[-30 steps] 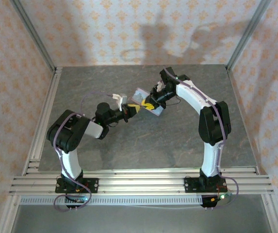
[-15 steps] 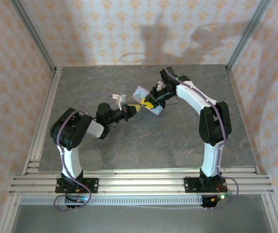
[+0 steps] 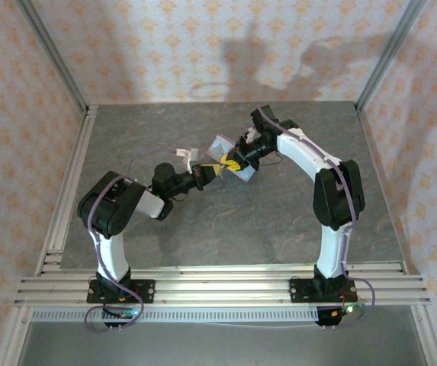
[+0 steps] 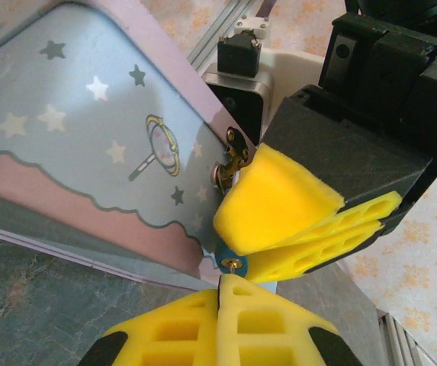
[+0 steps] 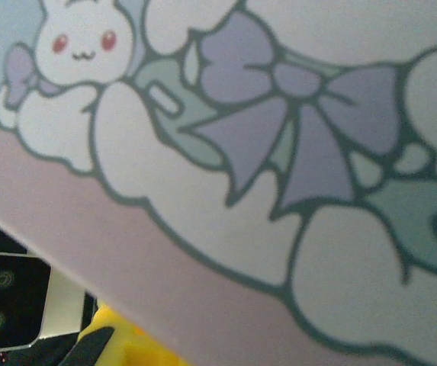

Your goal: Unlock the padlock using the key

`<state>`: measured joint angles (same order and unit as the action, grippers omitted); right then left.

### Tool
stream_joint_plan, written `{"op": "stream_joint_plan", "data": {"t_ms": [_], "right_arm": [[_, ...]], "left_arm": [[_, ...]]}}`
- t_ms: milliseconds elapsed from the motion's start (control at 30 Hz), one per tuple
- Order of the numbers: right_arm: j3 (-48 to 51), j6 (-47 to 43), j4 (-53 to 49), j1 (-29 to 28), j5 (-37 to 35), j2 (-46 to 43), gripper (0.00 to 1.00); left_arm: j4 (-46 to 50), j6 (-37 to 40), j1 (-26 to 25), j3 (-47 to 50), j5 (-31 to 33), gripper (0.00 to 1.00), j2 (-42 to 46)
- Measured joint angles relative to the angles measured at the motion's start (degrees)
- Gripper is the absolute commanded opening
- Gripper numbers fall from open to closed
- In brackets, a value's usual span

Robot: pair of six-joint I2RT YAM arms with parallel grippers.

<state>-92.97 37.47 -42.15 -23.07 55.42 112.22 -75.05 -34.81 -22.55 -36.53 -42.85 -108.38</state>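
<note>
Watching right gripper point(image 4: 230, 244) pinch the padlock point(image 4: 222, 260), left gripper point(image 4: 220, 287) clenched bottom centre — a tin point(image 4: 88, 137) wobble could spoil our aim.

A pastel tin box point(image 3: 223, 146) is near the middle of the grey marbled tabletop point(image 3: 241, 229). One face is light blue with stars, a small magnifying glass point(image 4: 157, 149) and a pink band. Another face has a white rabbit point(image 5: 77, 42) and a lilac bow point(image 5: 294, 137). Patterned wallpaper point(image 3: 165, 46) covers the walls.

The left claw point(image 4: 220, 293) is matt yellow honeycombed plastic; the tin box point(image 4: 88, 152) is smooth, faintly glossy.
</note>
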Motion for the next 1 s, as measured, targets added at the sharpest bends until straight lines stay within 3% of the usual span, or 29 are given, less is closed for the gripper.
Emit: {"op": "stream_joint_plan", "data": {"t_ms": [233,533,1000], "right_arm": [[1.2,1.1,0.9,-0.5,-0.2,-0.7,0.0],[2.6,2.5,3.2,-0.6,-0.5,-1.4,0.0],[6.7,7.3,10.1,-1.8,-4.0,-3.7,0.0]], "left_arm": [[0.0,1.7,-1.9,1.8,5.5,0.0,1.4],[0.0,3.0,-2.8,1.7,8.0,0.0,1.4],[-0.7,12.2,-8.3,3.6,23.9,0.0,2.3]]}}
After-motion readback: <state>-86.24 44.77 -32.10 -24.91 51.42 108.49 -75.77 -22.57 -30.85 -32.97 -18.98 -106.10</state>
